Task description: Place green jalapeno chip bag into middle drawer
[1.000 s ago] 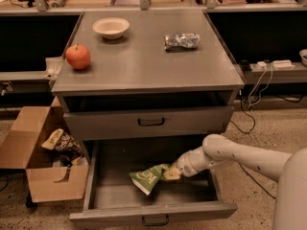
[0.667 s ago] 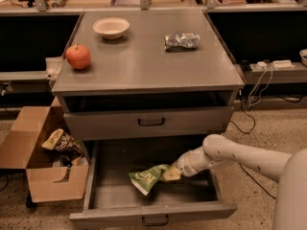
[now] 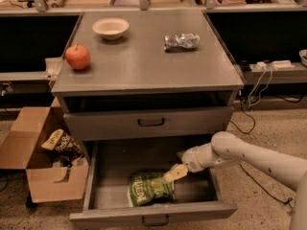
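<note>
The green jalapeno chip bag (image 3: pixel 147 189) lies on the grey floor of the pulled-out middle drawer (image 3: pixel 109 186), near its front wall and a little left of centre. The drawer's dark loop handle (image 3: pixel 154 220) shows on the front panel. My gripper (image 3: pixel 172 174) reaches into the drawer from the right on a white arm (image 3: pixel 249 155). Its tip sits at the bag's upper right edge. Whether it still touches the bag is unclear.
On the cabinet top (image 3: pixel 144 66) stand a white bowl (image 3: pixel 111 28), a red apple (image 3: pixel 77 57) and a silvery foil packet (image 3: pixel 181 41). The drawer above (image 3: pixel 151 122) is closed. A cardboard box (image 3: pixel 48 181) holding a brown-and-white snack bag (image 3: pixel 60 142) stands to the left. Cables (image 3: pixel 259 80) hang to the right.
The bag has dropped from a tilted, raised pose at the gripper to lying flat on the drawer floor, nearer the front. The gripper has barely moved.
</note>
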### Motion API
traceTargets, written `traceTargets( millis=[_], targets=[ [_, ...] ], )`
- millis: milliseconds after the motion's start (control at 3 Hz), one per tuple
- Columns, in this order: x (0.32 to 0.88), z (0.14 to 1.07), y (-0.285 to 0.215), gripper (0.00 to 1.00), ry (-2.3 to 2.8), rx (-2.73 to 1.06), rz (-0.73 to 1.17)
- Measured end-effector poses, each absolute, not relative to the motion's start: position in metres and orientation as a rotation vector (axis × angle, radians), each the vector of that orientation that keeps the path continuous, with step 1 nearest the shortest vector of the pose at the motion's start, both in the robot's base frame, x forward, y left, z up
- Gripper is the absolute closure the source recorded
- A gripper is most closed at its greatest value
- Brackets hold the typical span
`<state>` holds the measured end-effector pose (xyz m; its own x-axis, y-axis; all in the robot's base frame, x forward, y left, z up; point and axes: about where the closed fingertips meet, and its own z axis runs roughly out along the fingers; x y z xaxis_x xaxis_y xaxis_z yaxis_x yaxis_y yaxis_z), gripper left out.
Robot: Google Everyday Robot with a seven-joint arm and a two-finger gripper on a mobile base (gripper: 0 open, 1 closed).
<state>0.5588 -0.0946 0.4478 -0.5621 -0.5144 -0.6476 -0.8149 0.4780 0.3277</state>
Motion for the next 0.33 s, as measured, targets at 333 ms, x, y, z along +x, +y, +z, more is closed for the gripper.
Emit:
traceTargets(
  millis=[333],
  targets=[
    [0.5681,0.4943,-0.1132,0.0,2.109,-1.079,0.9]
  ],
)
